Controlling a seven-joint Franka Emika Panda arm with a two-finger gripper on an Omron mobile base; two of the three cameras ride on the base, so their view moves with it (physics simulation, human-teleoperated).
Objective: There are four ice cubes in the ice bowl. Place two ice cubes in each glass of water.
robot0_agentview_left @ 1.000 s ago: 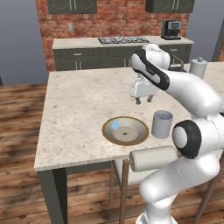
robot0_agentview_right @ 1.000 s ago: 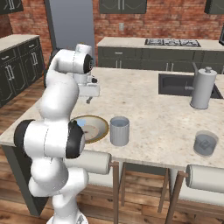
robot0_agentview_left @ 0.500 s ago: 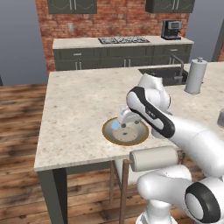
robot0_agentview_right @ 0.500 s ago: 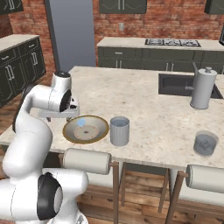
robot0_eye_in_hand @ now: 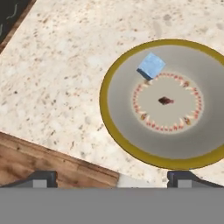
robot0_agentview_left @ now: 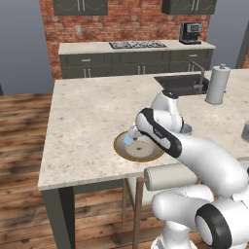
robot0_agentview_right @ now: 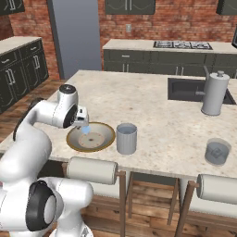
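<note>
The ice bowl (robot0_eye_in_hand: pixel 103 103) with its golden rim lies on the counter near the front edge, also seen as the ice bowl (robot0_agentview_left: pixel 138 159) (robot0_agentview_right: pixel 92 150). One light-blue ice cube (robot0_eye_in_hand: pixel 151 65) (robot0_agentview_left: pixel 128 140) (robot0_agentview_right: pixel 85 130) rests on its inner slope. My gripper (robot0_eye_in_hand: pixel 113 178) (robot0_agentview_right: pixel 83 123) hangs open just above the bowl's edge by that cube, with nothing between its fingers. One glass of water (robot0_agentview_right: pixel 126 138) stands right beside the bowl, and my arm partly hides it in the left base view (robot0_agentview_left: pixel 184 129). The other glass (robot0_agentview_right: pixel 217 151) (robot0_agentview_left: pixel 245 132) stands far to the right.
A tall white cylinder with a knob (robot0_agentview_right: pixel 214 94) (robot0_agentview_left: pixel 217 85) stands beside the dark sink (robot0_agentview_right: pixel 185 88). The counter's front edge (robot0_eye_in_hand: pixel 52 153) runs close under my hand, with wood floor beyond. Stool backs (robot0_agentview_right: pixel 90 170) sit below the counter front.
The arm has swung down from high over the middle of the counter to the bowl, and the open hand now sits low over the ice cube.
</note>
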